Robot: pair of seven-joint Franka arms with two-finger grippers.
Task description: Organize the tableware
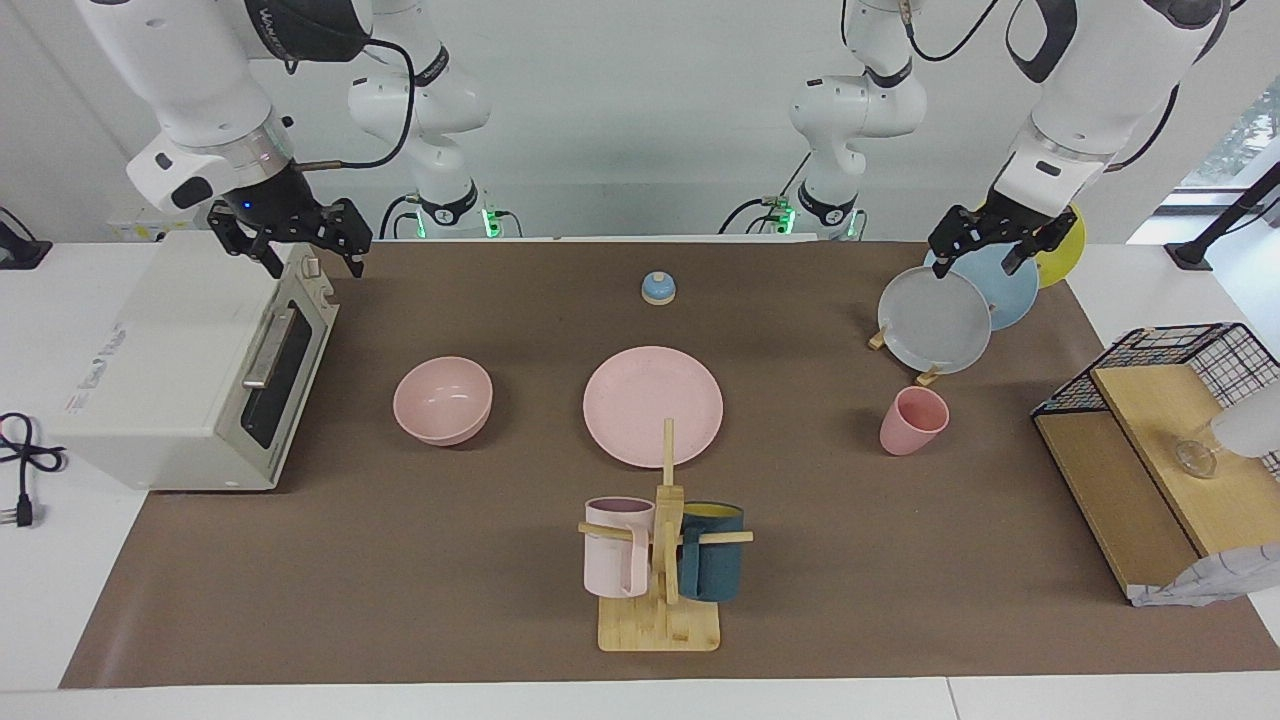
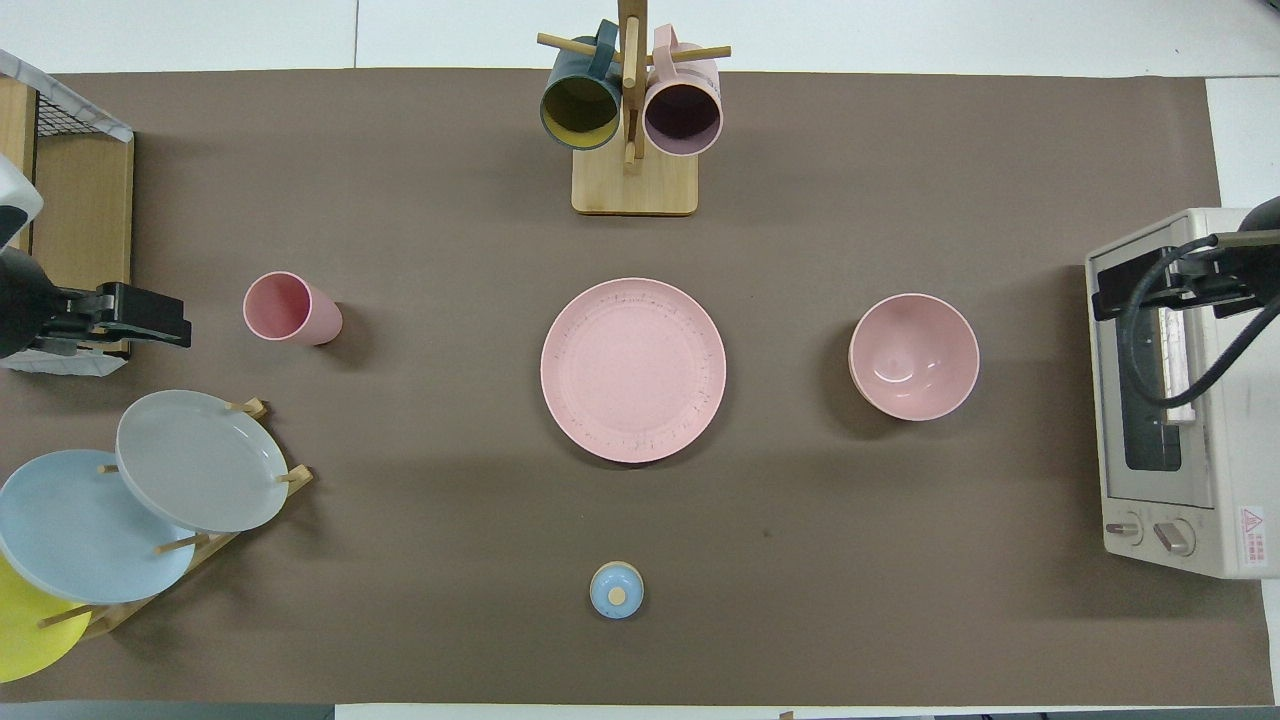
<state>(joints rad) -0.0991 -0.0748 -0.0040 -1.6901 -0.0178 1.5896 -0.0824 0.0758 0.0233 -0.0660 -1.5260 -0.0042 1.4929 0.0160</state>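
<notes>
Nearest the camera in the facing view, a wooden mug rack (image 1: 660, 590) is shown carrying a pale pink mug (image 1: 617, 546) and a dark teal mug (image 1: 711, 566). With this rack taken as landmark, the pink plate (image 1: 653, 405) is seen just nearer to the robots than it, at the table's middle. The pink bowl (image 1: 443, 400) is set beside the plate toward the right arm's end, and the pink cup (image 1: 912, 421) beside it toward the left arm's end; all three stand apart, unstacked.

The right gripper (image 1: 305, 250) is held with fingers spread, empty, over the top front edge of the white toaster oven (image 1: 190, 370). The left gripper (image 1: 990, 252) is likewise released and empty, raised beside the rack of grey, blue and yellow plates (image 1: 935, 320).

The coming move is judged to turn on one relation: the cup lies toward the mug rack from the left gripper, so the left arm is the nearer to it; the bowl is served likewise by the right arm. No long axis is offered by these round pieces.

Height of the grippers above the table is given by the facing view alone. In both views are the cup's open mouth (image 2: 272, 304), tilted away from the plate, and the bowl's empty hollow (image 2: 913, 355) disclosed.

A small blue bell (image 1: 659, 288) is placed nearer to the robots than the plate.
</notes>
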